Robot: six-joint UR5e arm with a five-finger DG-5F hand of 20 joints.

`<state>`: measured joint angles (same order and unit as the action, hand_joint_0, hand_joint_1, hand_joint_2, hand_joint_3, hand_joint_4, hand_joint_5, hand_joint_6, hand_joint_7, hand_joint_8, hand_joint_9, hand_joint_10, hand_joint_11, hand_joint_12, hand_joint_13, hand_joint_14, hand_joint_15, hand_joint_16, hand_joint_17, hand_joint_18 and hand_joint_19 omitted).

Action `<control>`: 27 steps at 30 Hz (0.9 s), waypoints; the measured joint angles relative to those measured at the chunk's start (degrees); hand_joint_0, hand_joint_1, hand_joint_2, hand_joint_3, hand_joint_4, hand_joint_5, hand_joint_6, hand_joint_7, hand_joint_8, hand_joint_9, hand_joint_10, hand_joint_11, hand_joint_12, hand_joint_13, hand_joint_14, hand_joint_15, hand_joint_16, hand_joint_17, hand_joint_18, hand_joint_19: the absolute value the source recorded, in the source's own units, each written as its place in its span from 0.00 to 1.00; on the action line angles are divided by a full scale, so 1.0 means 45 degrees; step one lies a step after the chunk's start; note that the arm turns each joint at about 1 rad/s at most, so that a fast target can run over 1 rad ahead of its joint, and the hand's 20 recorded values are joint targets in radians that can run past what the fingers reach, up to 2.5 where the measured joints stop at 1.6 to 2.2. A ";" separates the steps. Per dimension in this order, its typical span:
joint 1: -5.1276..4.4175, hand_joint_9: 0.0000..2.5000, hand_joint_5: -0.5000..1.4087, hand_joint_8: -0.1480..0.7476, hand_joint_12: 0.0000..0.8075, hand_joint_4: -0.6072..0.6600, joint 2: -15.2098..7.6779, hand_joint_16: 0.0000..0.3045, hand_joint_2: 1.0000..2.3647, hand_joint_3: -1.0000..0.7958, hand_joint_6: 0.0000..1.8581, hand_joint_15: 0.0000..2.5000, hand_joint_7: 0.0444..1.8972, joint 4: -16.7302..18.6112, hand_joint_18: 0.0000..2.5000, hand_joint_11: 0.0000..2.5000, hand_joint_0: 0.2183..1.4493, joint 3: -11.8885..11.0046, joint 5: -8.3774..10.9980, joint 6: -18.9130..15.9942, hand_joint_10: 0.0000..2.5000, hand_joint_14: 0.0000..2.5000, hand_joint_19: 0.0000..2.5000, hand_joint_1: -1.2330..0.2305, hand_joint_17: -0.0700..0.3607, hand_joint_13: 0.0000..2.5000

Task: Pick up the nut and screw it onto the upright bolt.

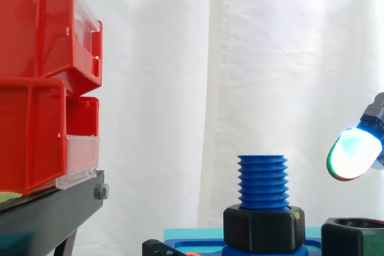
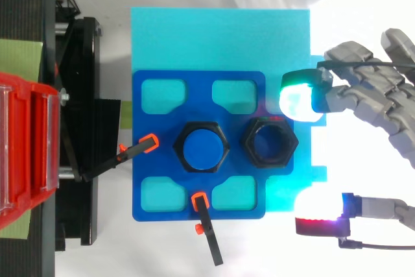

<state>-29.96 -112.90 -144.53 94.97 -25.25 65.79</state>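
Loose black nut (image 2: 292, 142) beside blue bolt (image 1: 262, 181), hand (image 2: 369, 89) spread open near it, holding nothing.

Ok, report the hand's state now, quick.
Hand: open, holding nothing; the loose black nut lies free beside its fingertips.
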 measured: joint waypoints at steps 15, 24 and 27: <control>0.0152 0.14 0.13 0.50 0.51 0.66 -0.0634 0.17 0.00 0.28 0.27 0.00 0.38 0.0606 0.05 0.00 0.21 0.0002 -0.0009 -0.0073 0.00 0.00 0.00 0.40 0.44 0.12; 0.0204 0.14 0.13 0.50 0.50 0.66 -0.0930 0.17 0.00 0.28 0.27 0.00 0.38 0.0883 0.05 0.00 0.21 0.0004 -0.0051 -0.0144 0.00 0.00 0.00 0.40 0.43 0.12; 0.0225 0.14 0.13 0.50 0.51 0.66 -0.0984 0.17 0.00 0.28 0.27 0.00 0.38 0.0916 0.05 0.00 0.21 0.0001 -0.0063 -0.0146 0.00 0.00 0.00 0.40 0.43 0.12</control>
<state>-28.95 -117.33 -140.40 94.98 -25.53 65.13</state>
